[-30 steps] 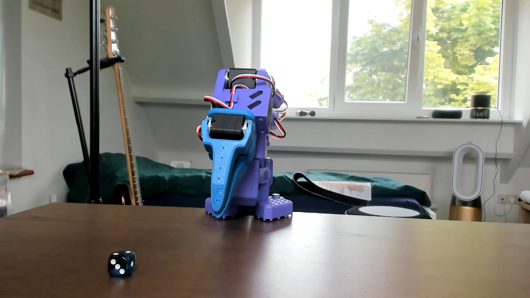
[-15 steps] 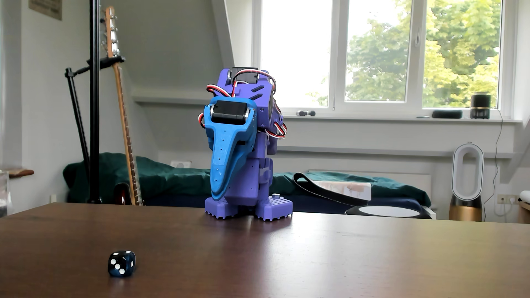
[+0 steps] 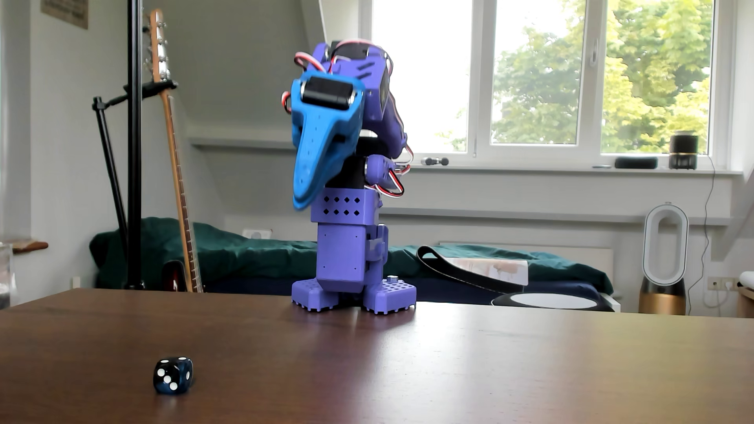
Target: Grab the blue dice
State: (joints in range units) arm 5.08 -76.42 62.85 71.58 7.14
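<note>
The blue dice is a small dark blue cube with white pips, lying on the brown table at the front left in the other view. My gripper hangs high above the far side of the table, in front of the purple arm. Its bright blue jaw faces the camera and points down, tilted slightly left. The jaws look pressed together with nothing between them. The gripper is far behind the dice, to its right, and well above table height.
The arm's purple base stands at the table's far edge. A black stand pole and a guitar rise behind the table's left end. A bed, a window and a fan lie beyond the table.
The arm has unfolded upward, and the gripper rose from table level by the base to well above it. The dice has not moved.
</note>
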